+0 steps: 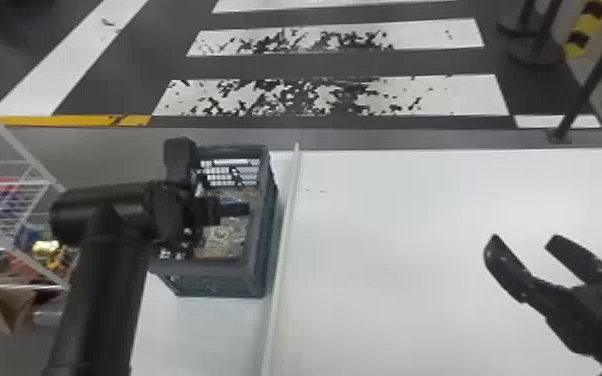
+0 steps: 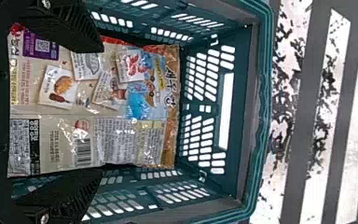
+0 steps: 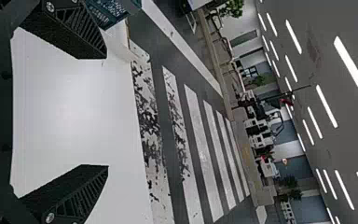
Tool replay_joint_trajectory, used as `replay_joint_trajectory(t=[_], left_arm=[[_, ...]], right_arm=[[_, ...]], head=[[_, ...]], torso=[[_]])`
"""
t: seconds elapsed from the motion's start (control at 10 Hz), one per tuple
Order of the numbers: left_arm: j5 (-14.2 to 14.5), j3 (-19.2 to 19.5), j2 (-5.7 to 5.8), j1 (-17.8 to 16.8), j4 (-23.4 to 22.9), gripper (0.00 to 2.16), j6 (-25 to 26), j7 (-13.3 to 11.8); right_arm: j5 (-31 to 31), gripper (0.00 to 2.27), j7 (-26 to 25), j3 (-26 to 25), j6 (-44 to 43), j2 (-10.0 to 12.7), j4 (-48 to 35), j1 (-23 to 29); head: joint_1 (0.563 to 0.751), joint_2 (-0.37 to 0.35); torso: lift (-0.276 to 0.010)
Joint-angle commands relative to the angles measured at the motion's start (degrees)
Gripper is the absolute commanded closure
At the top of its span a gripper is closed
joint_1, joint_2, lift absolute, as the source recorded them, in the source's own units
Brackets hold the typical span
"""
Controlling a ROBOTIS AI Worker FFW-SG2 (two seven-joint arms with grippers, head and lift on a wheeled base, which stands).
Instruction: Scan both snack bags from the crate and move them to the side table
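One snack bag (image 2: 142, 100) lies barcode up in the crate (image 1: 215, 282), and picking it out looks like the step in hand — neither the scan nor the transfer seems done for it. The left gripper (image 2: 99, 110) reaches down into the crate with its two fingers spread wide, one on each side of the bag, clamping nothing. Whether a second bag sits underneath, I cannot tell. The right gripper (image 1: 524, 239) hangs over the white tabletop (image 1: 405, 260), its fingers apart too, with nothing between them.

Next, the left fingers probably need to settle a little lower and close across the bag's width, then lift it clear of the rim without folding the barcode (image 2: 82, 151) out of reach. A slick film like this could slide or crumple if only its edge is caught.

The bag is a flattish rectangle of glossy, wrinkled film, mostly beige, with a browner end and small picture panels; glints run along its creases. The crate is stiff, dark blue-green plastic, its walls pierced by rows of short slots, with a longer handhold at one end and a ridged rim with rounded corners. Angled ribbing marks the black fingers — a grippy-looking texture against smooth packaging. The tabletop is plain, smooth and pale.
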Motion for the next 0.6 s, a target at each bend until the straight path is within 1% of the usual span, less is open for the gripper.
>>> replay_joint_trajectory(t=[0.0,0.3,0.5], left_arm=[[-0.5,-0.1,-0.26,-2.4,1.6,0.07,3.9,0.0],[-1.4,-0.2,-0.26,-4.4,5.9,0.07,4.4,-0.7],[-1.9,-0.2,-0.26,-4.8,8.5,0.07,3.0,-1.2]], right_arm=[[-0.1,0.09,0.0,-0.1,0.0,0.1,-0.2,0.3],[-0.2,0.09,0.1,0.3,0.0,0.1,-0.6,0.5],[-0.2,0.09,0.2,0.3,0.0,0.1,-0.7,0.7]], head=[[0.695,0.147],[0.695,0.145],[0.695,0.153]], torso=[[-0.029],[-0.029],[-0.029]])
